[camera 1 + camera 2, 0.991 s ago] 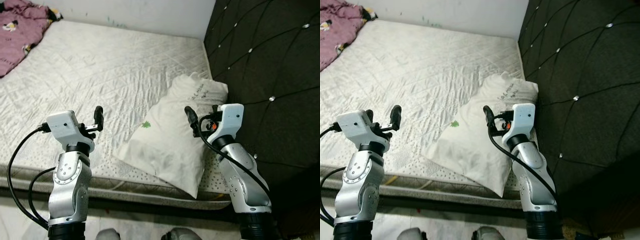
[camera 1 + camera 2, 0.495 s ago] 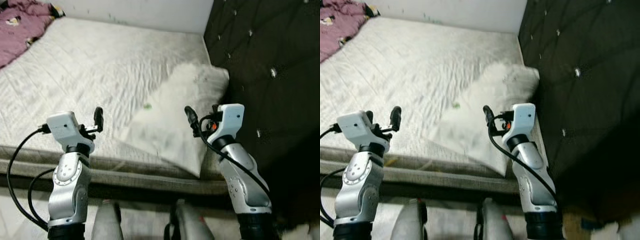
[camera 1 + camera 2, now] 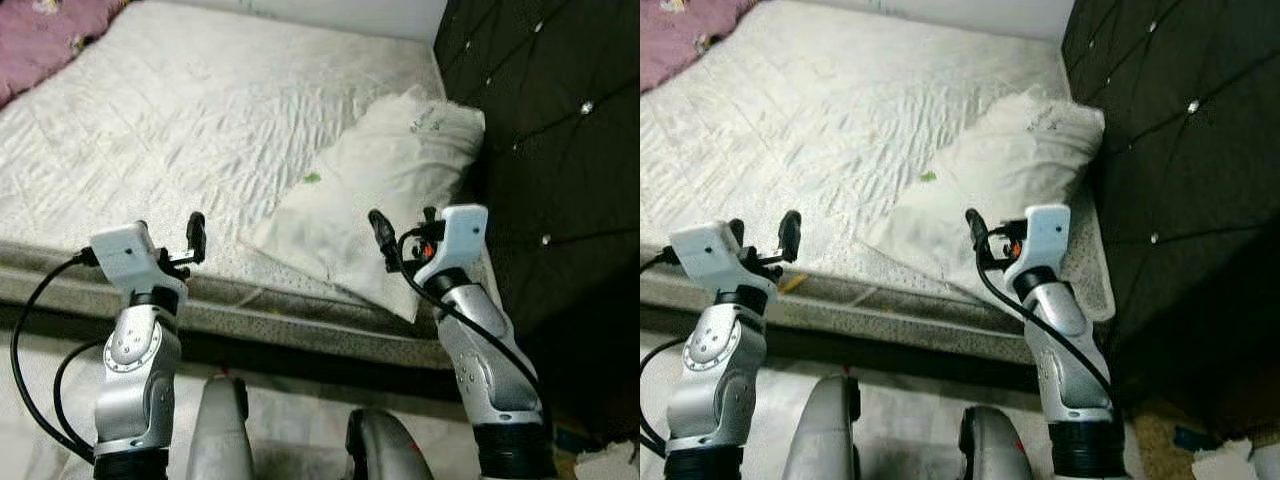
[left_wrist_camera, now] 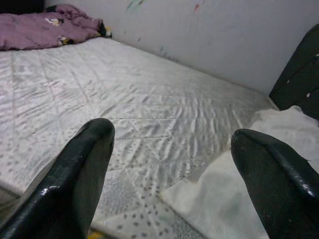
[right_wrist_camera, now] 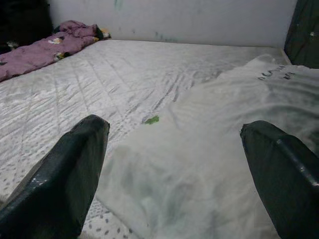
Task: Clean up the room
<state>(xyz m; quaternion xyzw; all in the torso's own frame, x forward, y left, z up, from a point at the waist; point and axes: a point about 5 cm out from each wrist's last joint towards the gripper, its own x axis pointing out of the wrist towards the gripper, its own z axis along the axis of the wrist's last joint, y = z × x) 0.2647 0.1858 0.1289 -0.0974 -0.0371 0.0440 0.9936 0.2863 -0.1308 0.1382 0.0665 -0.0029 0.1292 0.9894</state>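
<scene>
Both my left gripper (image 4: pixel 169 174) and right gripper (image 5: pixel 174 174) hang spread and empty at the mattress (image 3: pixel 190 110) edge, so I judge I'm approaching the pillow (image 3: pixel 385 190), which lies askew, white and rumpled, straight beyond my right fingers, needing a forward reach.

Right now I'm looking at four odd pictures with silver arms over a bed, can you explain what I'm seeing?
It is a humanoid robot standing at a bed. Two pictures come from its head, looking down; two come from cameras on its wrists, looking along the black fingers. The left end effector and right end effector are both open and hold nothing, raised at the bed's near edge. On the white mattress lies a white pillow beside the dark padded headboard, and purple bedding is at the far corner.
</scene>
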